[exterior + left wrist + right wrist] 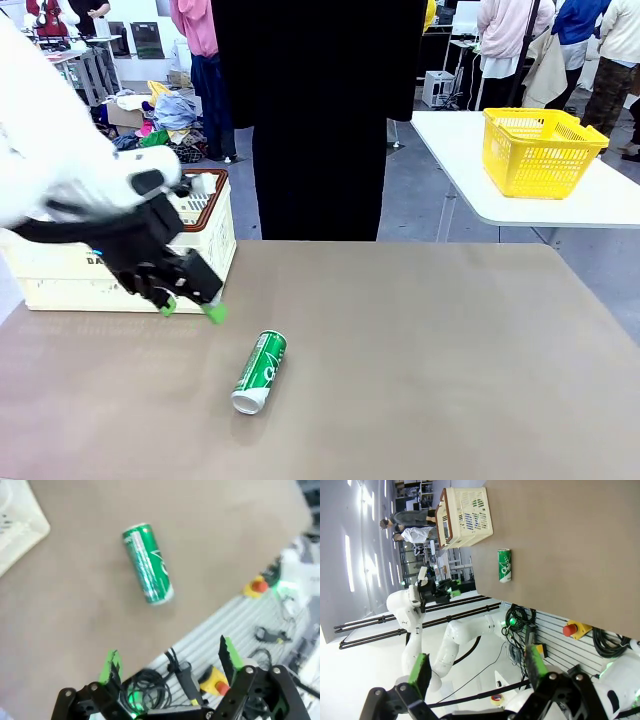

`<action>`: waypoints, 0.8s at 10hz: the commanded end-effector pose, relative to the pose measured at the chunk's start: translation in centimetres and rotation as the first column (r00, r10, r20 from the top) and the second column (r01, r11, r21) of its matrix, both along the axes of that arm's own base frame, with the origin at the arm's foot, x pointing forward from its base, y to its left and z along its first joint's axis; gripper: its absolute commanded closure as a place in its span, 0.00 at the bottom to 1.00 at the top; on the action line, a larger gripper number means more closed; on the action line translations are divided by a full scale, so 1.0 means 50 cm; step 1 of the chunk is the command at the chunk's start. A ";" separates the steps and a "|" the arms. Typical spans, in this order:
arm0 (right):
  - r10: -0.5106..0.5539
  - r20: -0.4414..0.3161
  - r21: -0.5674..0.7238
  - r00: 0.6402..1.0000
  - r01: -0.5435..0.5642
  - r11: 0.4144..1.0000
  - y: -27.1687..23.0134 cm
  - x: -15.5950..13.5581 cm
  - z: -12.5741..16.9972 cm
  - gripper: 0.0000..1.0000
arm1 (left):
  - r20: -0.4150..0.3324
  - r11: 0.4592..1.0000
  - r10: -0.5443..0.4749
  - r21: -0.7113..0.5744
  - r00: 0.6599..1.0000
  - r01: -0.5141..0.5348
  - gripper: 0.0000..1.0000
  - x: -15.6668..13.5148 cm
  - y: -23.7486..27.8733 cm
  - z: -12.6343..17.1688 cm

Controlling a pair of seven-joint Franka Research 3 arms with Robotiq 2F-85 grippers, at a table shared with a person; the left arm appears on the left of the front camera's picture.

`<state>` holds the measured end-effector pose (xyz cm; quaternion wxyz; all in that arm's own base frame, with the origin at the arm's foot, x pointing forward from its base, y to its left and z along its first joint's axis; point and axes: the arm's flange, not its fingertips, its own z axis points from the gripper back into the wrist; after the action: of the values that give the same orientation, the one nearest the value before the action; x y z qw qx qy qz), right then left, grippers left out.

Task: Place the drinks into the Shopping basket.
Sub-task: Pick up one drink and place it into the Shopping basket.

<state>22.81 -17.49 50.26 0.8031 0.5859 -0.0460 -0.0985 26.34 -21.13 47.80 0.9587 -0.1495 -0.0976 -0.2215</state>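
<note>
Nearest the front camera lay the green can (260, 372), on its side on the brown table (430, 360), silver end toward the camera and tipped slightly left. Up and to the left of it, the left gripper (192, 309) hung above the table with its green-tipped fingers spread and nothing between them, clear of the can. Behind the gripper stood the shopping basket (215, 235), cream with a brown rim, at the table's far left. A person in black (318, 120) stood at the far edge. A yellow basket (538, 150) sat on a separate white table to the right.

From the left wrist, the left gripper (170, 662) showed both green pads apart and empty; the can (148, 563) lay beyond them on the table, with a corner of the shopping basket (20, 527) at the upper left.

From the right wrist, the right gripper (477, 666) stood released, holding nothing, well away from the table. The can (505, 565) lay near the table's edge, the shopping basket (466, 516) farther along, and the left gripper (451, 587) hung off to the side of the can.
</note>
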 end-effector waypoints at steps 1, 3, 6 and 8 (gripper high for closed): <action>0.014 0.013 -0.010 1.000 -0.014 1.000 -0.005 -0.005 0.000 0.00 | 0.002 0.983 0.124 0.135 0.992 -0.123 0.00 -0.005 -0.076 -0.102; 0.014 0.013 -0.010 1.000 -0.014 1.000 -0.005 -0.005 0.000 0.00 | 0.051 0.963 0.198 0.178 0.979 -0.204 0.00 -0.004 -0.127 -0.151; 0.014 0.013 -0.010 1.000 -0.014 1.000 -0.005 -0.005 0.000 0.00 | 0.038 0.904 0.376 0.207 0.926 -0.375 0.00 0.028 -0.175 -0.232; 0.014 0.013 -0.010 1.000 -0.014 1.000 -0.005 -0.005 0.000 0.00 | 0.011 0.914 0.368 0.177 0.930 -0.364 0.00 0.044 -0.190 -0.250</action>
<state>22.81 -17.50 50.26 0.8030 0.5859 -0.0460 -0.0985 27.38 -29.84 35.22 0.9937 -0.0238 -0.0991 -0.0461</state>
